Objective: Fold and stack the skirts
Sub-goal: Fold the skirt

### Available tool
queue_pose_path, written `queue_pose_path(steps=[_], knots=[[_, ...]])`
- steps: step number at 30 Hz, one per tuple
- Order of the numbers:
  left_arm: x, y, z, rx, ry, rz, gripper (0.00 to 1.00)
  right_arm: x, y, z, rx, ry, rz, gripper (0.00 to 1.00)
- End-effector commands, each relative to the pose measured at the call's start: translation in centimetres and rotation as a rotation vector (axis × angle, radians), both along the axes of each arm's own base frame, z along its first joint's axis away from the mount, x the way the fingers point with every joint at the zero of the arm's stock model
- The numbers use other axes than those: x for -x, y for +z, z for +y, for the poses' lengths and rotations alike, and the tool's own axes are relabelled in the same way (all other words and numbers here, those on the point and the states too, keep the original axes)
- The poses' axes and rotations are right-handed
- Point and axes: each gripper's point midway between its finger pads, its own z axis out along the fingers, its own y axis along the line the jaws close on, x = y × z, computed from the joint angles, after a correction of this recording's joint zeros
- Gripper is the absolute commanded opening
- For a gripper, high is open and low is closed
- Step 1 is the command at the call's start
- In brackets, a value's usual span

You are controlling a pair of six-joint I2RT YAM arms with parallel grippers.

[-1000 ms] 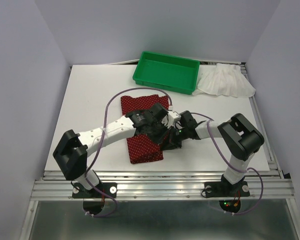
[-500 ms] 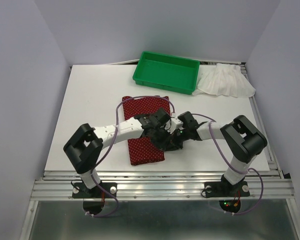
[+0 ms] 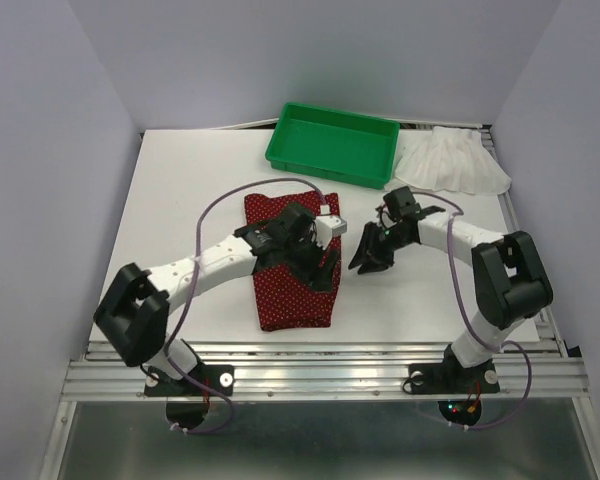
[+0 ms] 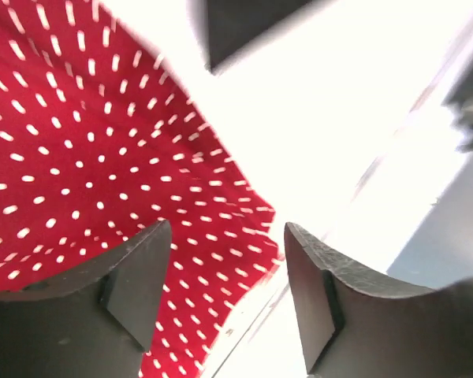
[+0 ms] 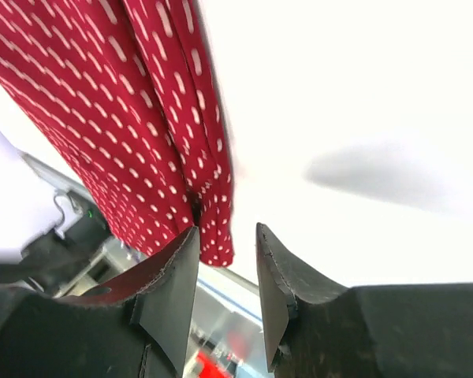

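White table (image 3: 180,200), red dotted skirt (image 3: 290,295), green tray (image 3: 320,166), white skirt (image 3: 450,168)

Red skirt (image 3: 290,298) — tiny white dots; white skirt (image 3: 450,165) — plain; tray (image 3: 332,143) green.

**Top view.** 2 white-and-black jointed arms rise from bases at the near edge and reach inward.

**Left arm** (image 3: 210,263): its black elbow block (image 3: 130,315) sits low at the left. The white forearm runs up and to the right. The wrist is bent so the black 2-finger left gripper (image 3: 318,272) points downward. In the wrist view, the jaws stand wide apart.

**Right arm** (image 3: 445,232): its black elbow block (image 3: 510,280) sits at the right, and the forearm runs up and left. The black 2-finger right gripper (image 3: 368,260) points down and left. In the wrist view, the jaws are parted by a narrow gap.

The 2 grippers are near each other but not touching.
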Motion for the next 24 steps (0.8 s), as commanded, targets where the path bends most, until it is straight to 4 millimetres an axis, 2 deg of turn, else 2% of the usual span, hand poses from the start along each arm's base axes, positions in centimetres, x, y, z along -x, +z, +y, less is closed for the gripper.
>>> queue_pose_path(steps=[1, 2, 3, 4, 5, 6, 7, 8, 9, 10, 13, 14, 19, 20, 21, 24], knots=[[-2.0, 10.2, -1.2, 0.207, 0.002, -0.260, 0.71, -5.3, 3.5, -2.3, 0.047, 0.031, -0.178, 0.40], [-3.0, 11.1, -1.1, 0.198, 0.029, -0.296, 0.71, -6.7, 3.9, -2.6, 0.060, 0.023, -0.216, 0.40], [-4.6, 13.1, -1.4, 0.209, 0.071, -0.347, 0.70, -8.0, 4.2, -2.5, 0.068, 0.023, -0.254, 0.40], [-6.9, 12.1, -0.5, 0.142, 0.148, -0.355, 0.68, -10.5, 4.7, -2.1, 0.075, 0.012, -0.327, 0.40], [-8.5, 12.0, -0.2, 0.112, 0.196, -0.367, 0.64, -11.6, 4.8, -1.9, 0.074, 0.008, -0.358, 0.39], [-10.3, 12.9, 0.0, 0.085, 0.260, -0.381, 0.59, -13.3, 5.1, -1.3, 0.055, 0.003, -0.410, 0.38], [-11.7, 12.3, 0.2, 0.045, 0.294, -0.380, 0.56, -14.5, 5.6, -0.9, 0.041, 0.001, -0.445, 0.37], [-14.5, 11.5, 0.3, 0.009, 0.337, -0.373, 0.53, -15.4, 4.6, -0.7, 0.046, -0.003, -0.437, 0.31], [-15.7, 11.0, 0.4, -0.012, 0.384, -0.357, 0.52, -16.3, 4.4, -0.5, 0.051, -0.009, -0.449, 0.29], [-16.7, 8.8, 0.4, -0.058, 0.396, -0.315, 0.50, -17.1, 4.7, -0.2, 0.037, -0.011, -0.470, 0.24], [-20.2, 9.0, 0.5, -0.033, 0.467, -0.339, 0.48, -19.1, 5.7, 0.9, -0.016, -0.047, -0.529, 0.15], [-21.0, 8.0, 0.6, -0.054, 0.485, -0.348, 0.46, -19.6, 6.2, 1.2, -0.040, -0.053, -0.549, 0.14], [-23.3, 6.8, -0.3, -0.043, 0.514, -0.358, 0.45, -21.7, 7.0, 3.1, -0.164, -0.066, -0.637, 0.10], [-23.6, 6.1, -0.3, -0.052, 0.526, -0.352, 0.45, -21.7, 6.0, 3.3, -0.171, -0.070, -0.601, 0.10], [-23.8, 6.0, -0.5, -0.048, 0.528, -0.354, 0.45, -22.1, 6.4, 3.7, -0.195, -0.074, -0.618, 0.09], [-24.2, 4.9, -0.8, -0.047, 0.532, -0.350, 0.46, -21.8, 5.1, 3.9, -0.222, -0.081, -0.593, 0.10]])
